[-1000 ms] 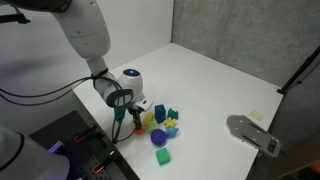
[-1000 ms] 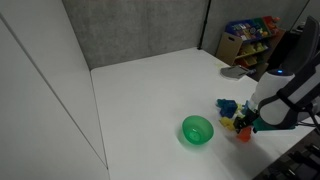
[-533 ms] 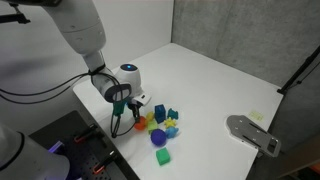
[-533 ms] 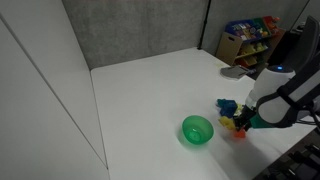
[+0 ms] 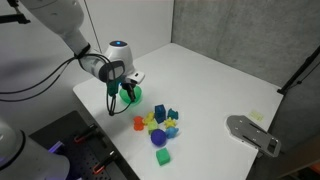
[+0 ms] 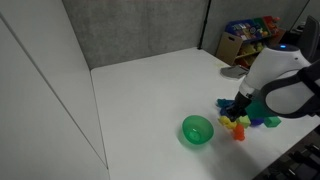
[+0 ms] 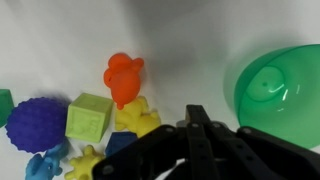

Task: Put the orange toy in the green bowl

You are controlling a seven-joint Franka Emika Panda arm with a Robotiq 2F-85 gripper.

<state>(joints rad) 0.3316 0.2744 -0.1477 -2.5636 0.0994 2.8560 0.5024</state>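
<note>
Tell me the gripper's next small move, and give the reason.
Probably shift the gripper over the small orange-red plastic toy and lower onto it. The toy lies ungrasped on the white table beside the yellow toy pieces. The gripper hangs above it, and the round green plastic bowl looks empty.

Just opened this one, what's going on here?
A robot arm is working over a white table. Its gripper hangs above the table near the green bowl with nothing in it; it is essentially shut. The orange toy lies on the table at the edge of a cluster of other toys. The bowl is empty, so the toy has not been put in yet.
</note>
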